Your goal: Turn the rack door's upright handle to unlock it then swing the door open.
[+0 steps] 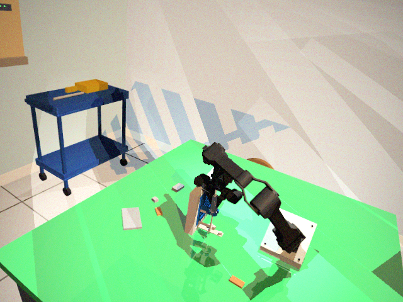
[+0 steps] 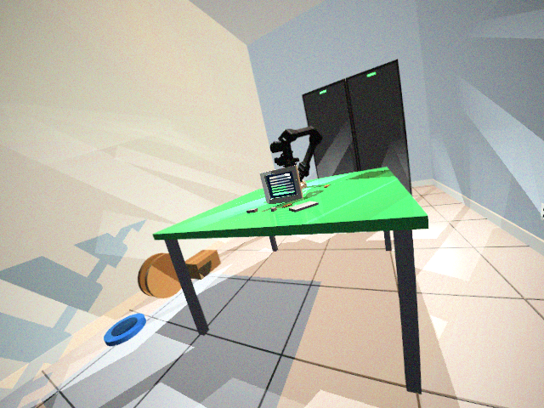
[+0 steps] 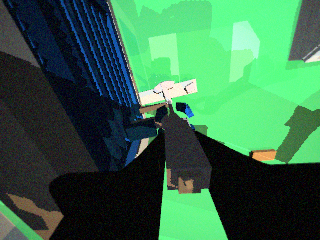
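The rack (image 1: 192,212) (image 2: 264,189) stands upright on the green table (image 1: 97,260) (image 2: 359,201). Its blue ribbed door (image 3: 95,55) fills the left of the wrist view; it looks near the frame, its exact angle unclear. The dark grey handle (image 1: 214,204) (image 3: 187,150) stands off the door on the arm's side. My gripper (image 1: 213,199) (image 3: 177,136) is shut on the handle, with one black finger on each side of it. How far the handle is turned cannot be told. In the exterior view the rack hides the handle and fingers.
A light bar (image 1: 213,229) (image 3: 175,91) lies low by the rack. Beyond the rack lie a flat grey plate (image 1: 131,218) (image 2: 303,206), an orange block (image 1: 158,211) and small grey blocks. Another orange block (image 1: 236,281) (image 3: 263,155) lies on the arm's side, near the arm's white base (image 1: 307,226).
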Tool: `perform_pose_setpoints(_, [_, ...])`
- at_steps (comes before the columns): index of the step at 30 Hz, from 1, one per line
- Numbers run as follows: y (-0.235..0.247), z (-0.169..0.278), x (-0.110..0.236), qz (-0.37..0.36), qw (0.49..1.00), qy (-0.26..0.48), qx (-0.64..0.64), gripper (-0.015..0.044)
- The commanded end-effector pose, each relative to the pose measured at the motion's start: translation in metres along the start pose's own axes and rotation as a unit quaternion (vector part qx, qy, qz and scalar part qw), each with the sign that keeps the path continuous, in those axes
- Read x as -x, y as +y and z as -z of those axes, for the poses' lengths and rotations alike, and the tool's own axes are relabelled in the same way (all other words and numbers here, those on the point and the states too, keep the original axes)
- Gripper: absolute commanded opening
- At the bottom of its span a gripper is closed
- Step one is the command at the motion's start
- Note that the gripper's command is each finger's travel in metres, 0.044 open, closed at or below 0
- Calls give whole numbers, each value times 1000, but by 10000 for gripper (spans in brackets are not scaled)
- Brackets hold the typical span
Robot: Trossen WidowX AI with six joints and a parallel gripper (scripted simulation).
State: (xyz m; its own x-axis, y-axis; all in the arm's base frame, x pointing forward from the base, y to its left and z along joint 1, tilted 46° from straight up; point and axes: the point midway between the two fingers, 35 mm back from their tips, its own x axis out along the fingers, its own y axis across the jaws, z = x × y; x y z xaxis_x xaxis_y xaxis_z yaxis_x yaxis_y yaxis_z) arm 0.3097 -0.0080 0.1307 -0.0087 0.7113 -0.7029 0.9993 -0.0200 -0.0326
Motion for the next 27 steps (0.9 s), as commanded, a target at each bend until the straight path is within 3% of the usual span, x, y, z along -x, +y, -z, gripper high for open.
perform_pose_setpoints(1, [0,0,0,0,1000,1,-1,36])
perform_pose_setpoints(8, [0,0,0,0,1000,1,5,17])
perform_pose_setpoints(27, [-17,-12,0,0,983,0,182,17])
